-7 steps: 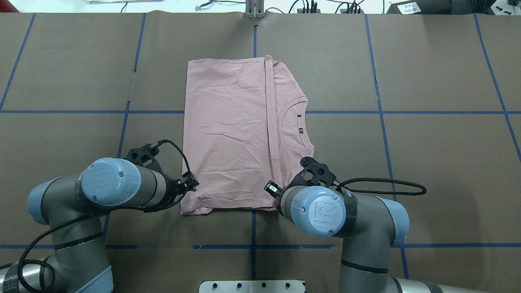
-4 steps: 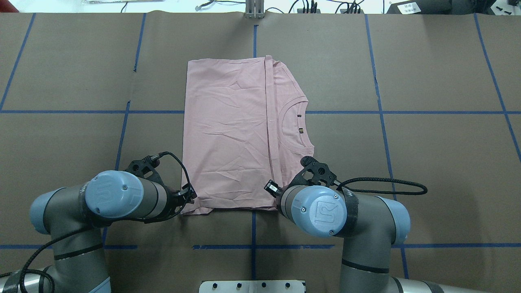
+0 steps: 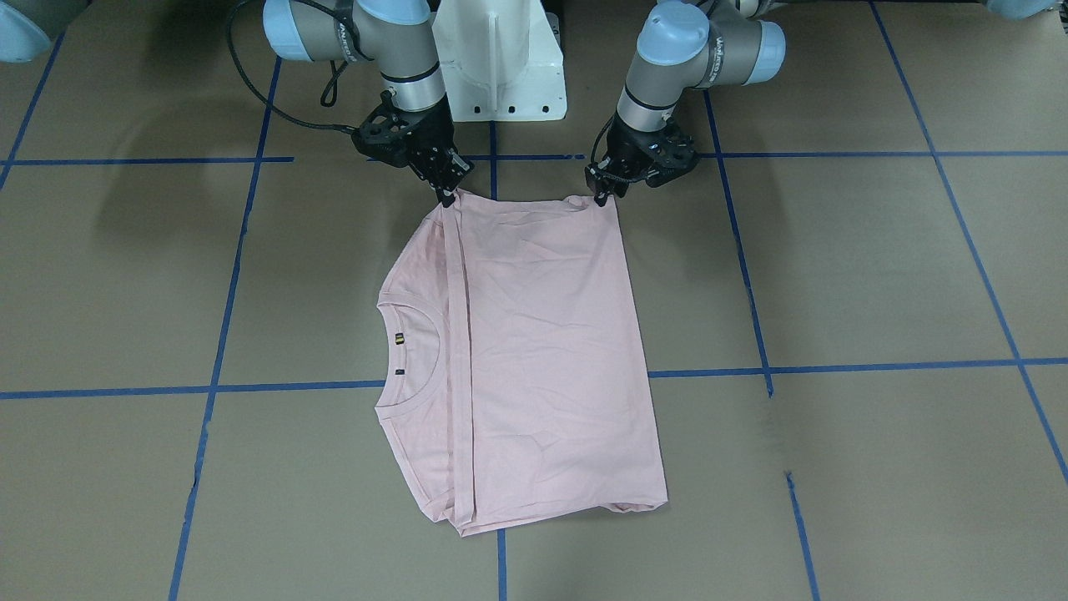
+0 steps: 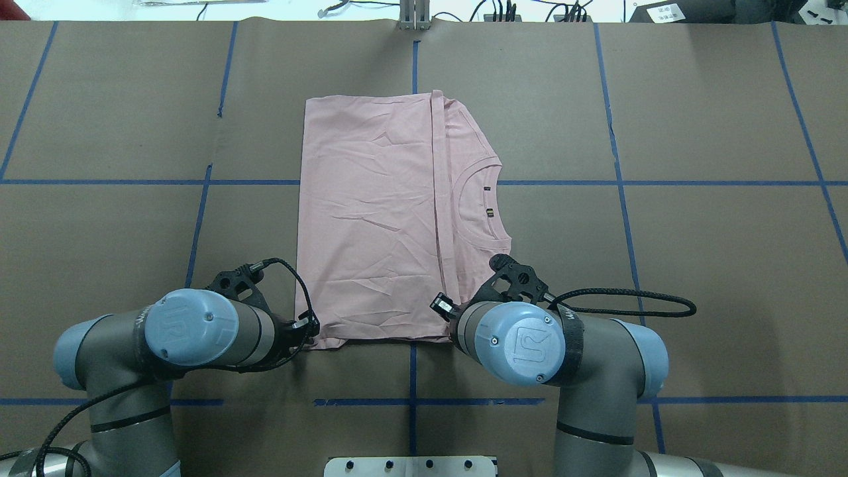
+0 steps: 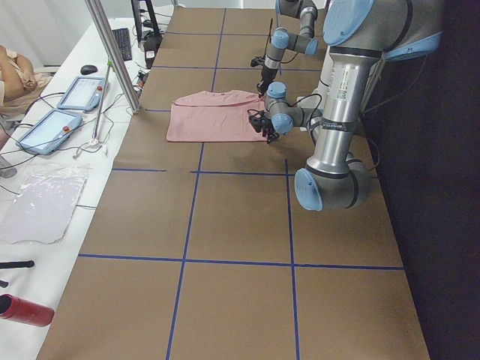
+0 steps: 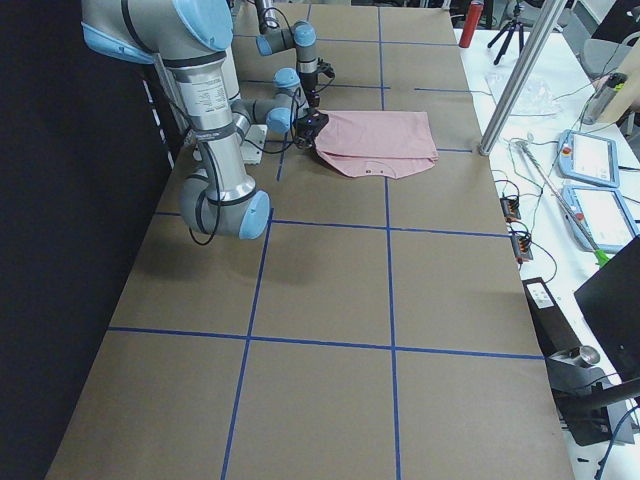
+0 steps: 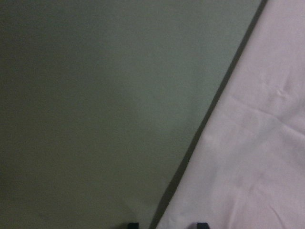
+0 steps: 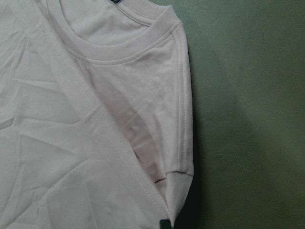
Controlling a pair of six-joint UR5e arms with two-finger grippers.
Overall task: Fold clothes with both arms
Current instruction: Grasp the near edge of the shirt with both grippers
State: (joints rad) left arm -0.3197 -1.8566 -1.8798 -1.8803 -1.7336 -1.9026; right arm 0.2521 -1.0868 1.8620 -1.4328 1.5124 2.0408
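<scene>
The shirt [image 4: 371, 218] is lying folded flat in the middle of the table [image 4: 695, 265], with its collar [image 8: 125, 50] toward the robot's right and its near edge at both grippers. It is looking light, soft and limp, so I judge it will be sagging and creasing when lifted. The two near corners, taken together, are offering the best hold. The left gripper [image 3: 602, 197] is straddling the near left corner, its fingertips [image 7: 201, 225] standing apart. The right gripper [image 3: 447, 197] is sitting at the other corner, and I cannot tell whether it is pinching cloth. No container is showing.
</scene>
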